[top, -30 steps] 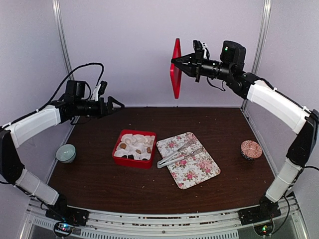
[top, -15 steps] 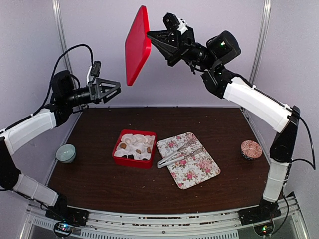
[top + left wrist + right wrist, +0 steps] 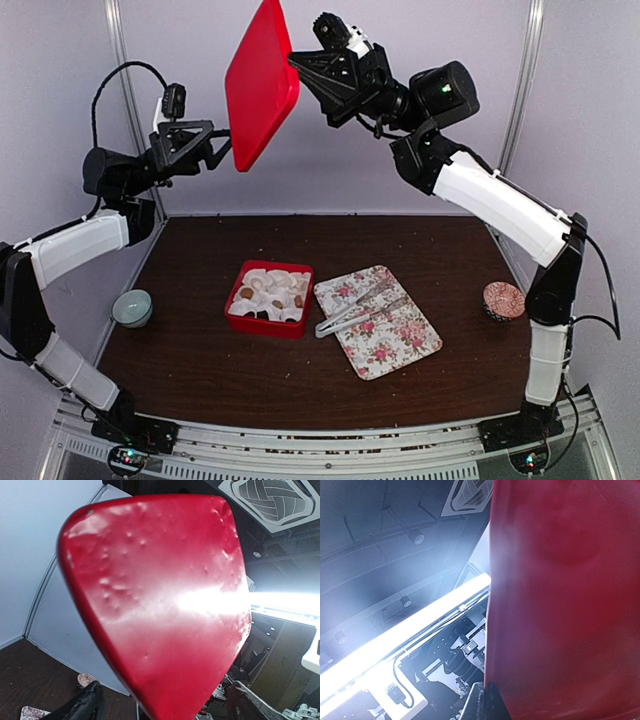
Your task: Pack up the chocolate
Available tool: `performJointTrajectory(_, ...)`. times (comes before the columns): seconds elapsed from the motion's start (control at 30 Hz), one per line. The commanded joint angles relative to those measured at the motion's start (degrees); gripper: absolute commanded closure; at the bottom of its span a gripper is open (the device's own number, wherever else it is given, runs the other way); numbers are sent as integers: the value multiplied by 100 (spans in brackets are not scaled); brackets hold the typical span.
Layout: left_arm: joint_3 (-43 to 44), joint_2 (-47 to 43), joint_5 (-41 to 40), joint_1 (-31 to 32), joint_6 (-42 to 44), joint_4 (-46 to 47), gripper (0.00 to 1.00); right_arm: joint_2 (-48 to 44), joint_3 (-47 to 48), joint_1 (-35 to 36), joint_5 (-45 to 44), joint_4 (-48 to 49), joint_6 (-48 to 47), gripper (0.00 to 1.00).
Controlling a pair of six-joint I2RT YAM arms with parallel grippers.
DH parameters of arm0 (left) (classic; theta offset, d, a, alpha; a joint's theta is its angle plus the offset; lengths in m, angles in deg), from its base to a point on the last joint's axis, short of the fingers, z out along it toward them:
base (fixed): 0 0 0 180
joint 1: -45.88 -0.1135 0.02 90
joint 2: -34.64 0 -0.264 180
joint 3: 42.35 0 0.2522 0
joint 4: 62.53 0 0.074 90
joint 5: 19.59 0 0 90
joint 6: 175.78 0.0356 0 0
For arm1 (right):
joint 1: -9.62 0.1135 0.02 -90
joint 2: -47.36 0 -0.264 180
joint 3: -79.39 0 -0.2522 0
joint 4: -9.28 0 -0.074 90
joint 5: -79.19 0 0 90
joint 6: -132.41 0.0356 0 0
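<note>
The chocolate [image 3: 246, 293] lies as small tan and dark lumps among white paper cups in a red box [image 3: 236, 309] on the table. High above it, my right gripper [image 3: 293, 62] is shut on the right edge of the red lid [image 3: 260, 85], held tilted in the air. My left gripper [image 3: 222, 150] stands open at the lid's lower left corner. In the left wrist view the lid [image 3: 160, 595] fills the frame, its lower corner dipping between the two dark fingers [image 3: 82, 705]. The right wrist view shows the lid [image 3: 565, 605] clamped at its edge.
A rose-printed tray [image 3: 400, 345] sits right of the box with metal tongs [image 3: 355, 310] lying on it. A pale green bowl [image 3: 132, 308] stands at the table's left edge and a small patterned bowl [image 3: 503, 300] at the right edge.
The right arm has swung the red lid up and to the left. The left arm has risen to meet it, so the lid's lower corner now sits between its jaws.
</note>
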Motion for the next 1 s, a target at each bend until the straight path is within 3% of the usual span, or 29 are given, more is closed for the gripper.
performJointTrajectory(0.0, 291, -4, 125, 95, -158, 285, 13, -23, 270, 97, 38, 219, -15, 100)
performJointTrajectory(0.27, 550, 72, 67, 285, -386, 462, 19, 31, 277, 154, 124, 293, 29, 100)
performJointTrajectory(0.67, 687, 0, 5, 336, -789, 896, 57, 115, 175, 76, 226, 532, 148, 100)
performJointTrajectory(0.97, 669, -81, -24, 343, -638, 729, 82, -489, -879, -226, 144, 74, -620, 98)
